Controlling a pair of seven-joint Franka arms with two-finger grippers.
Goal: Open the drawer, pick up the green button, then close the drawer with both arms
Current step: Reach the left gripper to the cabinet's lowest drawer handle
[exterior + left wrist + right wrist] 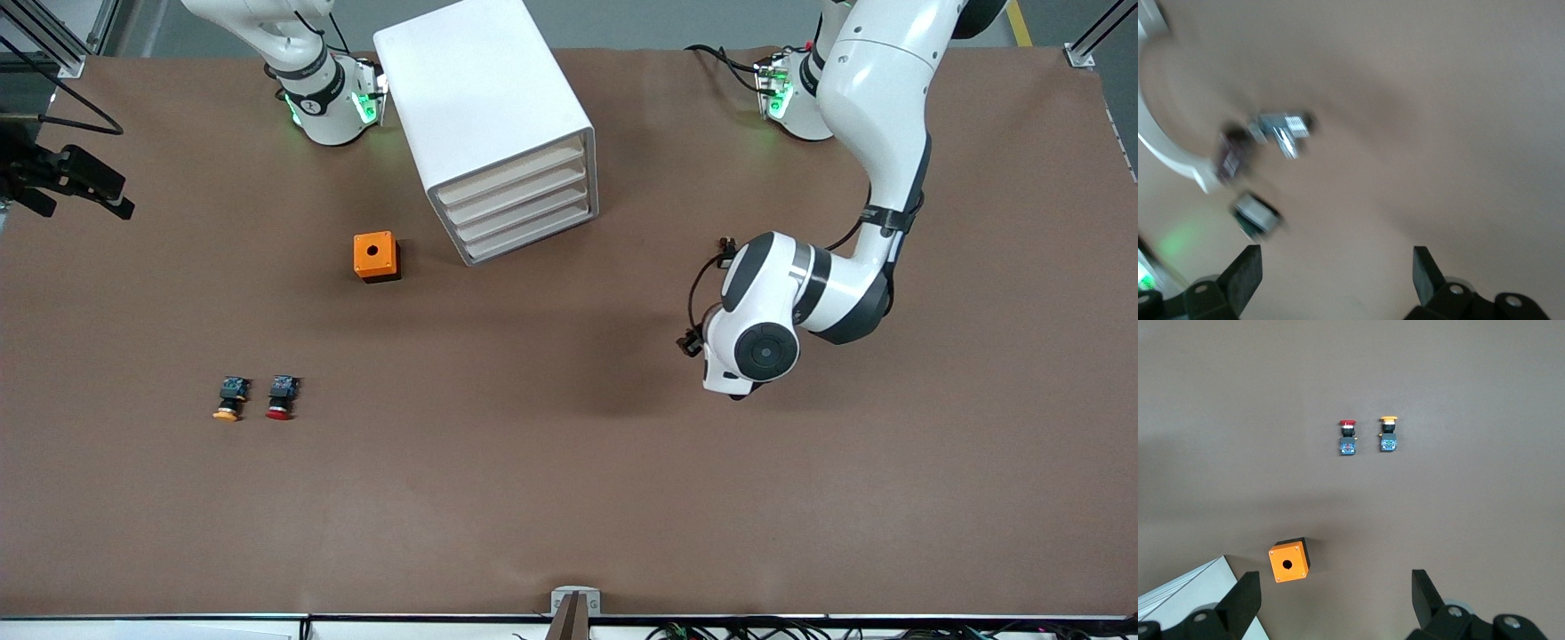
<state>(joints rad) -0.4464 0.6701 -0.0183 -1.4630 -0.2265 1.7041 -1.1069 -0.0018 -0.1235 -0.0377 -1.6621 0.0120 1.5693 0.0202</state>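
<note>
Upper centre of the front view: white cabinet [484, 107], turned at an angle, with four cream-fronted drawers [520, 200] stacked, all pushed in; cannot tell which one is meant. Green-capped button out of sight. Just beside the cabinet, toward the right arm's end: orange box [377, 256] with a round hole on top. Lower in that view, well apart from the box: yellow-capped button [230, 398] and red-capped button [281, 397], side by side, lying on the brown table [569, 498]. Left arm [853, 178] reaching out over the table at mid height of the view; left gripper [1336, 277] spread wide, nothing between the fingers. Right gripper [1331, 600] high over the table, likewise spread wide and empty.
</note>
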